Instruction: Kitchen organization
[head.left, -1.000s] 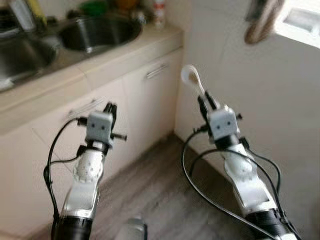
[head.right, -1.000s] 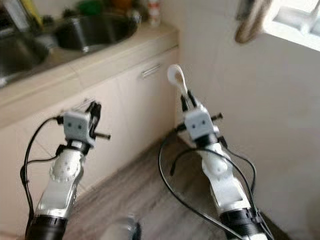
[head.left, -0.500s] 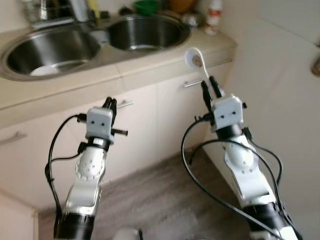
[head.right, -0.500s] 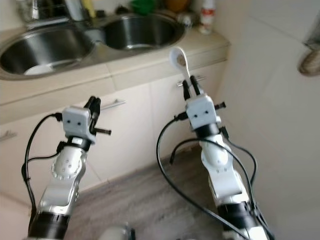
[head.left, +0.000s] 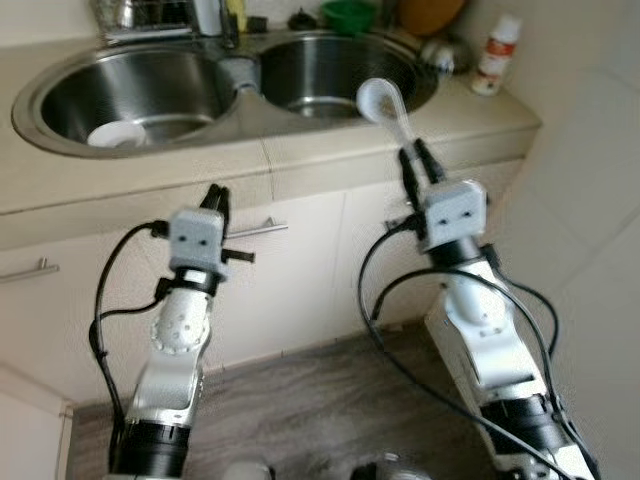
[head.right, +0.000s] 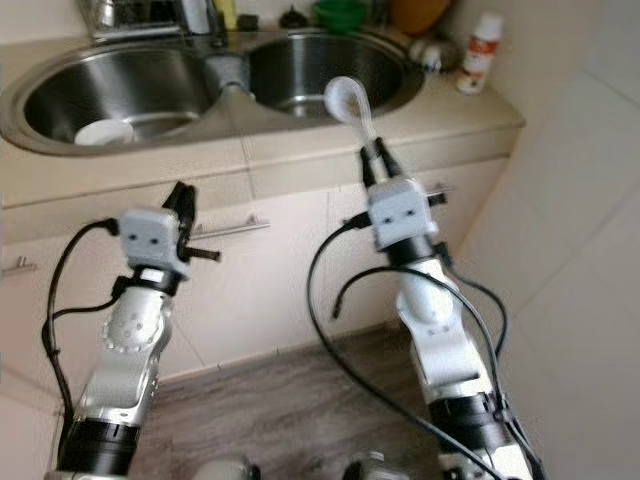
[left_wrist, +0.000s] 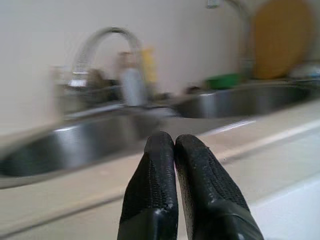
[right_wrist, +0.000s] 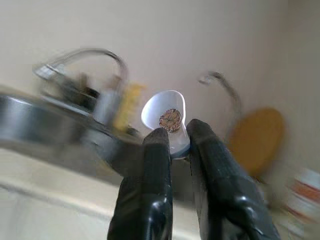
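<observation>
My right gripper (head.left: 411, 165) is shut on the handle of a white spoon (head.left: 381, 100), whose bowl points up in front of the double steel sink (head.left: 245, 75). In the right wrist view the white spoon (right_wrist: 167, 117) carries a brown smear in its bowl, pinched between the black fingers (right_wrist: 157, 165). My left gripper (head.left: 216, 196) is shut with nothing in it, held low before the cabinet front below the counter edge. Its closed fingers (left_wrist: 160, 170) point at the sink rim in the left wrist view.
A white bowl (head.left: 117, 134) lies in the left basin. Behind the sink are a faucet (head.left: 212, 15), a green bowl (head.left: 347, 14) and a white bottle (head.left: 495, 56) at the counter's right end. Cabinet handles (head.left: 258, 229) face me; a tiled wall stands at right.
The view has swung left and nearer the counter, so both sink basins now lie ahead. The right gripper still holds the spoon upright; the left stays shut.
</observation>
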